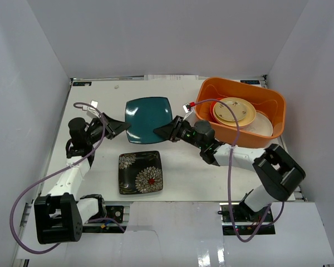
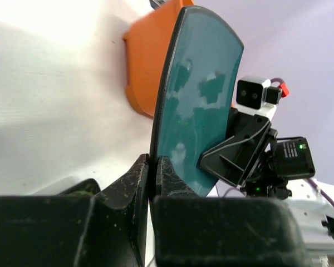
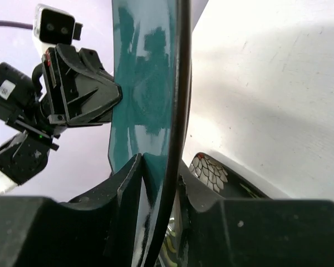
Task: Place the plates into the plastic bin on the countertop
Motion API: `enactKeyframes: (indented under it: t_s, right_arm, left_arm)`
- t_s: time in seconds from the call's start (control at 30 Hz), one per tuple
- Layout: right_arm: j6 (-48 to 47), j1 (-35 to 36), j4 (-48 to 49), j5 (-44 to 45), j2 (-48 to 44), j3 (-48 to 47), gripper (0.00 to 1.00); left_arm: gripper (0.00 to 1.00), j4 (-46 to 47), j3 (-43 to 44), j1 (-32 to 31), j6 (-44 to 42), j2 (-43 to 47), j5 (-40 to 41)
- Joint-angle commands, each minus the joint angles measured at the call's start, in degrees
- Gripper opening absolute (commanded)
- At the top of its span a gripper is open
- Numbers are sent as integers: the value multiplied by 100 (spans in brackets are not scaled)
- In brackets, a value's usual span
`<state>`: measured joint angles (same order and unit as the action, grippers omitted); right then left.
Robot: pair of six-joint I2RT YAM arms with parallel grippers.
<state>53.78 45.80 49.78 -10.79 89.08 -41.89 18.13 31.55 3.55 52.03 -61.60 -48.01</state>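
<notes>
Plate [image 1: 148, 113], square & dark teal, held at two edges over white bench [image 1: 183, 172].
L end effector [image 1: 125, 127] clamped on its left edge, R end effector [image 1: 159, 131] closed on its right edge. It sits face-up, left of orange plastic bin [image 1: 242, 137] w/ round yellow plate [image 1: 236, 109] & cream plate [image 1: 265, 125] inside. Square black floral plate [image 1: 140, 172] lies on bench nearer arm bases.

Plain white walls box the scene in: a back wall [image 1: 167, 33] at 12 o'clock, a left wall [image 1: 22, 111] at 9 and a right wall [image 1: 317, 83] at 3. Between them lies a flat white worktop [image 1: 178, 172]. A white panel [image 1: 172, 233] covers its edge at 6 o'clock. The light is even and the shadows are soft.
</notes>
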Motion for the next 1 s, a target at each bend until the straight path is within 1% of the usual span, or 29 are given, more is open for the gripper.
enactKeyframes:
  t_s: [0.0, 0.03, 0.07, 0.1, 0.13, 0.17, 0.2, 0.23, 0.27, 0.3, 0.37, 0.4, 0.47, 0.5, 0.57, 0.6, 0.63, 0.67, 0.7, 0.73, 0.77, 0.8, 0.83, 0.87, 0.9, 0.93, 0.97]
  right_arm:
    - [-842, 157, -204, 383, -671, 110, 16]
    - [-965, 148, -284, 419, -812, 137, 10]
    - [-1009, 140, -432, 454, -961, 155, 8]
    - [-1053, 87, -504, 437, -1224, 163, 8]
    - [-1080, 17, -591, 385, -1348, 120, 8]
    - [-1089, -53, -836, 323, -1584, 76, 8]
    - [-1080, -245, -951, 157, -1700, 41, 8]
    - [-1037, -491, -1127, 60, -1918, -47, 8]
    - [-1019, -493, -1128, -28, -2007, -100, 8]
    - [-1001, -754, -1337, -194, -2104, -152, 8]
    - [-887, -1080, -1444, -388, -2315, -223, 8]
    - [-669, -1413, -1436, -520, -2368, -232, 8]
    - [-518, -1740, -1436, -836, -2465, -250, 8]
    - [-378, -2081, -1436, -1020, -2509, -250, 8]
    - [-342, -2477, -1575, -1136, -2640, -284, 8]
    - [-342, -2958, -1716, -1249, -2667, -354, 8]
    - [-324, -3224, -1856, -1364, -2685, -355, 8]
    - [-333, -3488, -1953, -1434, -2711, -355, 8]
    - [-385, -3978, -2102, -1435, -2720, -372, 8]
    - [-464, -4226, -2243, -1470, -2720, -355, 8]
    - [-500, -4725, -2384, -1566, -2677, -338, 8]
    - [-561, -4912, -2455, -1602, -2659, -303, 8]
    - [-701, -5079, -2542, -1541, -2641, -276, 8]
    - [-728, -5394, -2604, -1549, -2554, -259, 8]
    - [-772, -5519, -2622, -1662, -2458, -250, 8]
    - [-859, -5625, -2701, -1672, -2361, -337, 8]
    - [-982, -5765, -2806, -1655, -2169, -364, 8]
  left_arm:
    - [16, -134, 228, -232, -70, 140, -780]
    - [25, -213, 316, -267, -166, 149, -841]
    - [35, -309, 386, -267, -228, 149, -842]
    - [51, -423, 448, -267, -307, 157, -816]
    - [58, -581, 588, -511, -438, 157, -815]
    - [64, -643, 659, -548, -492, 157, -815]
    - [68, -714, 720, -583, -562, 157, -807]
    - [75, -871, 825, -671, -684, 149, -772]
    - [77, -977, 879, -706, -781, 140, -745]
    - [77, -1074, 923, -750, -878, 149, -710]
    - [78, -1329, 993, -891, -1115, 192, -605]
    - [78, -1364, 1002, -917, -1151, 201, -552]
    - [78, -1461, 1028, -1005, -1186, 210, -517]
    - [78, -1548, 1089, -1014, -1300, 219, -438]
    - [78, -2319, 1247, -1111, -1580, 228, -105]
    - [78, -2645, 1422, -1137, -1947, 254, 445]
    - [78, -3309, 1502, -1181, -2108, 280, 807]
    - [78, -3664, 1573, -1199, -2240, 307, 1237]
    - [78, -3937, 1617, -1199, -2354, 420, 1650]
    - [79, -4375, 1600, -1208, -2547, 491, 2394]
    - [79, -4571, 1565, -1216, -2601, 570, 2732]
    - [82, -4721, 1512, -1225, -2636, 718, 3049]
    - [84, -4992, 1381, -1225, -2619, 781, 3565]
    - [85, -5090, 1293, -1225, -2593, 842, 3762]
    - [87, -5187, 1223, -1243, -2523, 869, 3999]
    - [87, -5397, 1109, -1243, -2113, 887, 4601]
    - [87, -5451, 1082, -1252, -2014, 878, 4712]
